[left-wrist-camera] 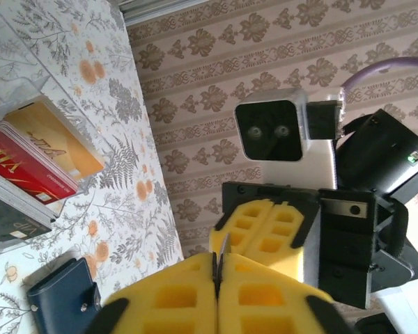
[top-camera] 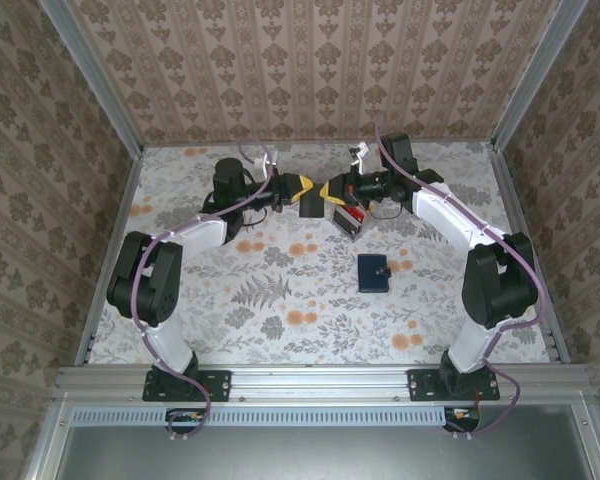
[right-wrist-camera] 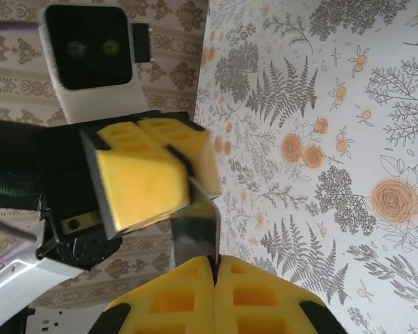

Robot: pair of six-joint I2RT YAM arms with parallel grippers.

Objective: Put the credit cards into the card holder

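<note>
A dark grey credit card (right-wrist-camera: pixel 195 233) hangs in the air between both grippers, seen edge-on as a thin sliver (left-wrist-camera: pixel 222 252) in the left wrist view. My left gripper (left-wrist-camera: pixel 217 270) (top-camera: pixel 305 193) is shut on one end of it. My right gripper (right-wrist-camera: pixel 214 266) (top-camera: pixel 331 190) is shut on the opposite end. The two face each other tip to tip at the back middle of the table. Orange (left-wrist-camera: pixel 59 142), red (left-wrist-camera: pixel 24 170) and dark (left-wrist-camera: pixel 7 217) credit cards lie stacked in a clear box (top-camera: pixel 351 221). The navy card holder (top-camera: pixel 373 272) (left-wrist-camera: pixel 63 304) lies closed on the table, nearer than the box.
The flowered table (top-camera: pixel 280 300) is fenced by metal rails, with patterned walls behind and at both sides. The clear box sits just under and to the right of the meeting grippers. The right arm's cable loops above the box.
</note>
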